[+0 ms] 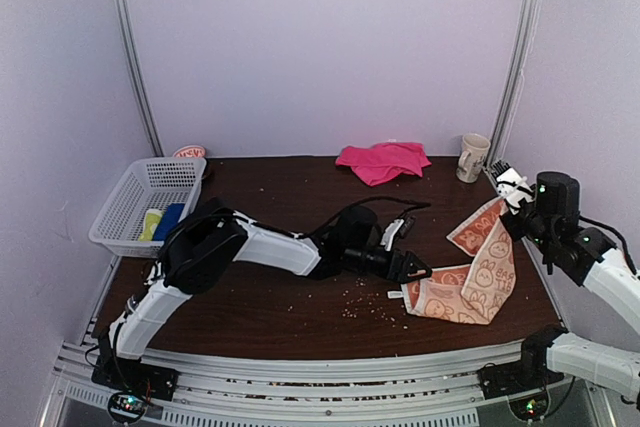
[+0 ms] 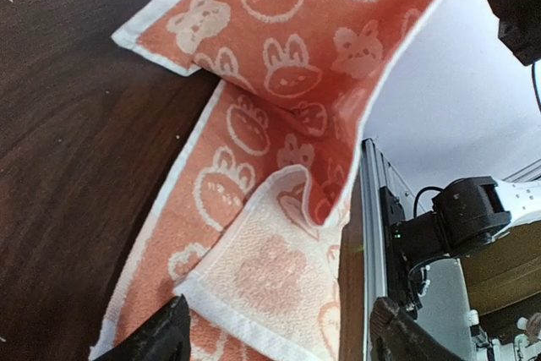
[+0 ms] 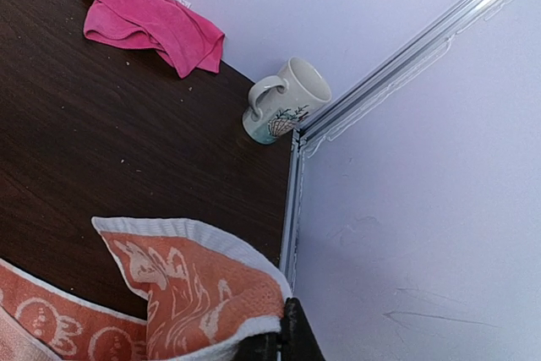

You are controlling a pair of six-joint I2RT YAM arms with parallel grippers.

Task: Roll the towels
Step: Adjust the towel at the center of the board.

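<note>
Closest to me, the left gripper (image 1: 412,269) sits low over the dark wooden table (image 1: 280,207), reaching toward the right. On its wrist camera I see the fingers (image 2: 161,337) spread wide, clamping nothing; a folded-over, white-hemmed corner of the orange towel (image 1: 480,277) lies in the gap between them. The towel, patterned with cream rabbits, is at the near right of the table. Its lower part is bunched on the wood and one end is lifted off the surface. The right gripper (image 1: 512,190) holds that raised end at the table's right edge, and its wrist view shows the jaws pinched tight on the hem. Pale crumbs (image 1: 350,307) are scattered on the wood just left of the towel. Further back, the pink towel (image 1: 383,160) lies crumpled and unrolled near the rear wall, well apart from both grippers. A cream mug (image 1: 472,157) stands upright in the far right corner, near the pink towel. A white lattice basket (image 1: 125,202) sits at the far left edge with yellow and blue items inside
</note>
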